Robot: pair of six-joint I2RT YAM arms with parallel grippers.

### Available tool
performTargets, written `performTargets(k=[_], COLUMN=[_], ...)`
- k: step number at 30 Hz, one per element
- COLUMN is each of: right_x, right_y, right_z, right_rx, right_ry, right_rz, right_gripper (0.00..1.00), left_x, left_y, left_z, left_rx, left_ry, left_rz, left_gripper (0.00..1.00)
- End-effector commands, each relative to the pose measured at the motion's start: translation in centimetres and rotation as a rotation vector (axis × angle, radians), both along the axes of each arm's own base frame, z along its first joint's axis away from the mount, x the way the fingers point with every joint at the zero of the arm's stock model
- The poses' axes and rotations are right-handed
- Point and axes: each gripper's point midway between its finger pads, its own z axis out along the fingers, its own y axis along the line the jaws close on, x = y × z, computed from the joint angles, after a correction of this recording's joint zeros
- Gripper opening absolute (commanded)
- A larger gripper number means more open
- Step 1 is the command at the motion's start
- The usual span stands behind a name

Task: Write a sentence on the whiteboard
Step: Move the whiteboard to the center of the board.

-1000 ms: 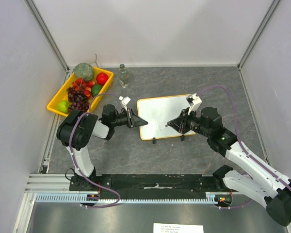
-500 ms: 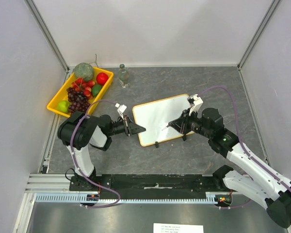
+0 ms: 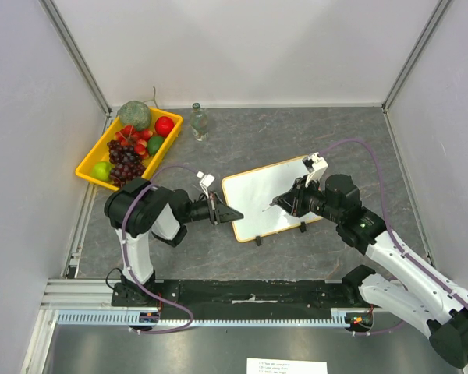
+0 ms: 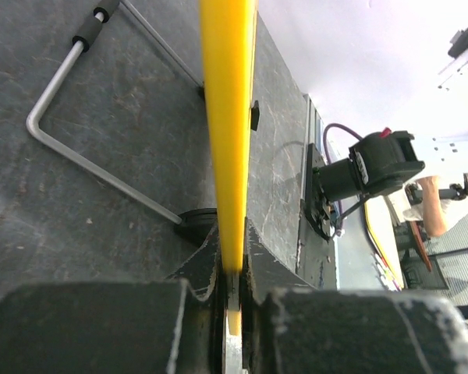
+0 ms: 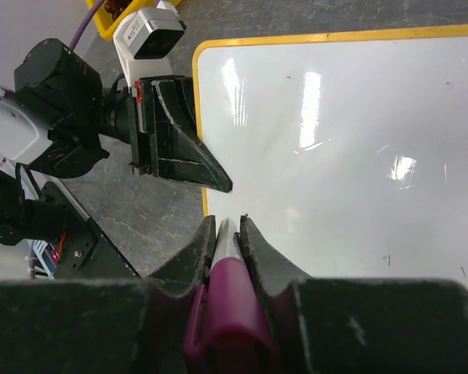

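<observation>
1. Your left end effector is closed tight on the left short edge of the whiteboard. In the left wrist view, the two fingers pinch the board's yellow frame edge-on, right at the end effector.
2. Your right end effector is clamped on a marker with a purple body. The marker's pale front end pokes out between the fingers at the end effector.
3. The whiteboard sits about mid-bench, between the two arms. It is turned so that its right end lies farther from the bases than its left end.
4. Two black clip feet sit on the board's near long edge.
5. The marker tip is over the left part of the white surface, just beside the edge your left end effector grips. You cannot tell from these views whether the tip touches the board.
6. A few tiny dark specks show low on the board in the right wrist view.
7. A bent metal rod with a black sleeve lies beside the board's edge in the left wrist view.
8. A yellow fruit tray sits at the far left of the bench, with a small clear bottle near it. Both are well apart from the board.
</observation>
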Motion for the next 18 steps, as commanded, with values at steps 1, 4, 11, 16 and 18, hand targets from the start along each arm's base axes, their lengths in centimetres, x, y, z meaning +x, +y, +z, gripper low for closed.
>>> performTargets(k=[1, 4, 11, 16, 18], right_x=[0.3, 0.3, 0.3, 0.2, 0.1], right_y=[0.0, 0.0, -0.1, -0.3, -0.4], right_z=[2.0, 2.2, 2.3, 2.2, 2.2], right_rx=[0.018, 0.018, 0.011, 0.002, -0.001], right_ry=[-0.059, -0.062, -0.067, -0.07, -0.07], right_rz=[-0.004, -0.004, -0.006, -0.009, -0.008], right_gripper=[0.0, 0.0, 0.0, 0.0, 0.0], left_x=[-6.7, -8.0, -9.1, -9.2, -9.0], left_y=[-0.4, -0.6, 0.0, 0.3, 0.4], left_z=[-1.5, -1.4, -1.4, -1.1, -0.6], left_rx=[0.016, 0.016, 0.03, 0.034, 0.033], left_ry=[0.04, 0.034, 0.035, 0.037, 0.019], left_rz=[-0.228, -0.265, -0.25, -0.215, -0.185], left_gripper=[0.02, 0.02, 0.02, 0.4, 0.51])
